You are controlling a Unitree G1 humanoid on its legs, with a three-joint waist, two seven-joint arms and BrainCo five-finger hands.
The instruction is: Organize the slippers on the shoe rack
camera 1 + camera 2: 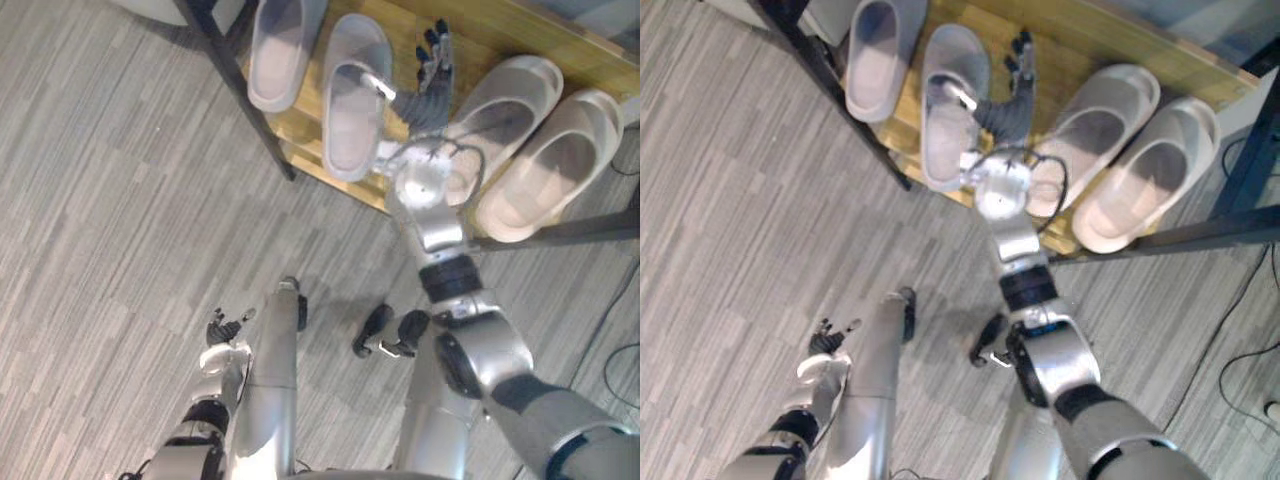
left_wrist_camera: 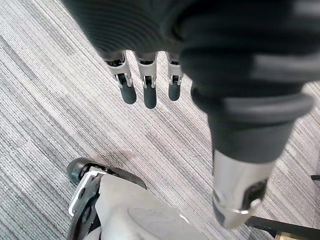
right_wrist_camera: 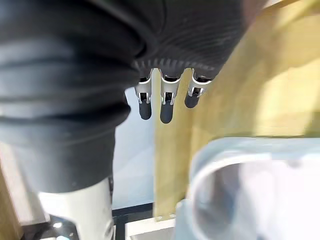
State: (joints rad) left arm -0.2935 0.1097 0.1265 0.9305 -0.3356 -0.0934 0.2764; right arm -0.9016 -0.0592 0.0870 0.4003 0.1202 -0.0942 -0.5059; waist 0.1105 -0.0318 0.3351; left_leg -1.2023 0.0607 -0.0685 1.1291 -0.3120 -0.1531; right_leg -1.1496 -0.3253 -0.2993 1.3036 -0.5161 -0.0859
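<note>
grey striped floor meets the wooden rack. my right hand hangs over it, fingers straight, holding nothing. grey slipper lies at its 9 o'clock, long axis 12-to-6; my thumb seems to touch it. left hand hangs relaxed, low.

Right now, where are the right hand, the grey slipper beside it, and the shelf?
right hand (image 1: 429, 98), left eye view, its back
grey slipper (image 1: 357, 45), left eye view, strap
shelf (image 1: 480, 35), left eye view, bare board

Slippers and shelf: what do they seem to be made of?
The grey slippers and beige slippers look like moulded foam or rubber: matte, one-piece, thick rounded edges. The shelf looks like light wood, grain visible. Its frame is dark, likely painted metal.
</note>
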